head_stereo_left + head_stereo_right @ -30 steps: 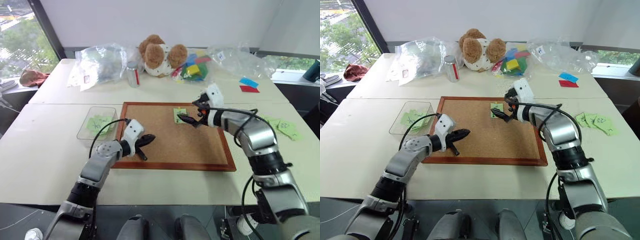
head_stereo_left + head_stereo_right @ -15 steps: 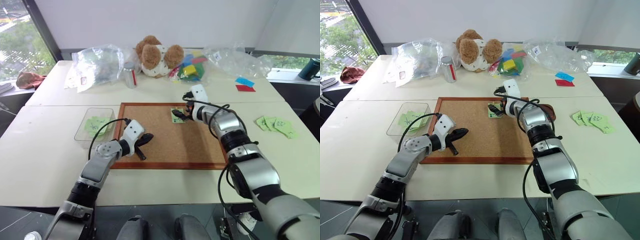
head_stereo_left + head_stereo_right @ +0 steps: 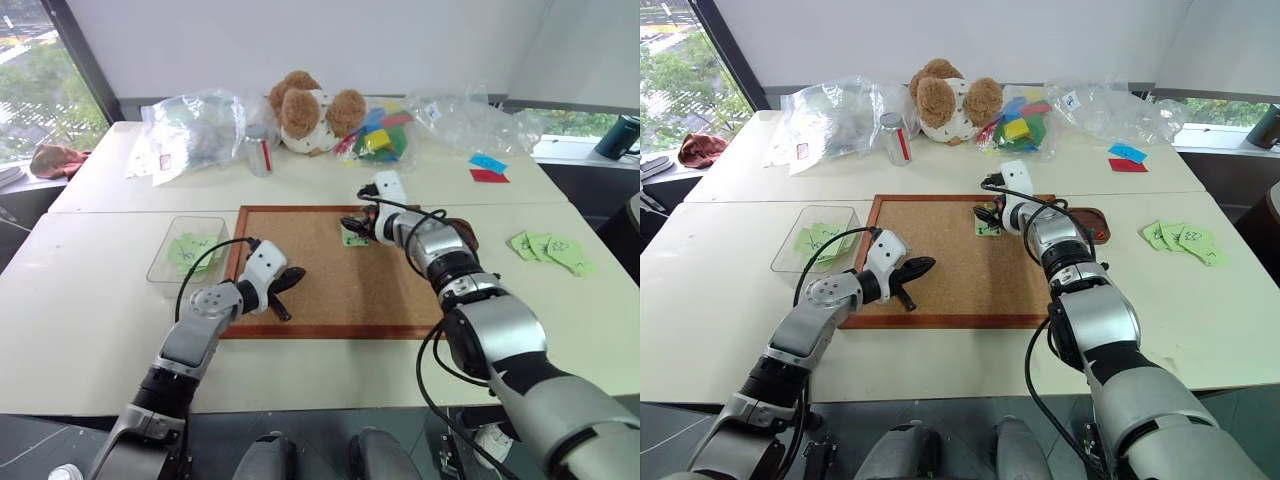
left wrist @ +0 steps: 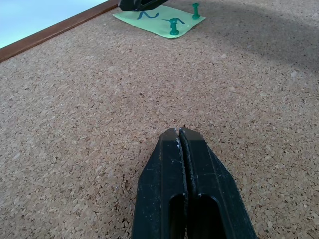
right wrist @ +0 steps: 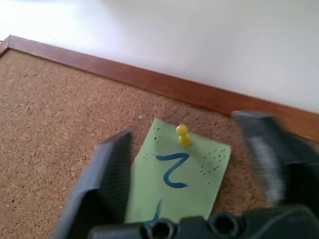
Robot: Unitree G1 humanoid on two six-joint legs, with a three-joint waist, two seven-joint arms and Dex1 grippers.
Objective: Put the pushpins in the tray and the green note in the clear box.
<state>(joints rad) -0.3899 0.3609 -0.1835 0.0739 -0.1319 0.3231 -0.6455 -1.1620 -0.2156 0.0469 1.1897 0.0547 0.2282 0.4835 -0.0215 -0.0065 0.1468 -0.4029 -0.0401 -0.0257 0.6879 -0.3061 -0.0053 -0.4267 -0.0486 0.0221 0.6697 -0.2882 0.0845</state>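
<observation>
Right gripper point(image 5: 187, 164) at the pinned green note point(image 5: 182, 179)
You see its blurred fingers apparently spread astride the note's yellow pushpin point(image 5: 183, 135); left gripper point(image 4: 185, 144) pressed together over the cork board point(image 4: 99, 124).

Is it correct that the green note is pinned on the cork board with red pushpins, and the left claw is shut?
Not quite: the pushpins in the green note on the cork board are green and yellow, as the wrist views show. The left claw is indeed shut.

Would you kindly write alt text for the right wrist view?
The right gripper hangs open over the green note, its blurred black fingers either side. A yellow pushpin pins the note, marked with a blue squiggle, to the cork board.
</observation>
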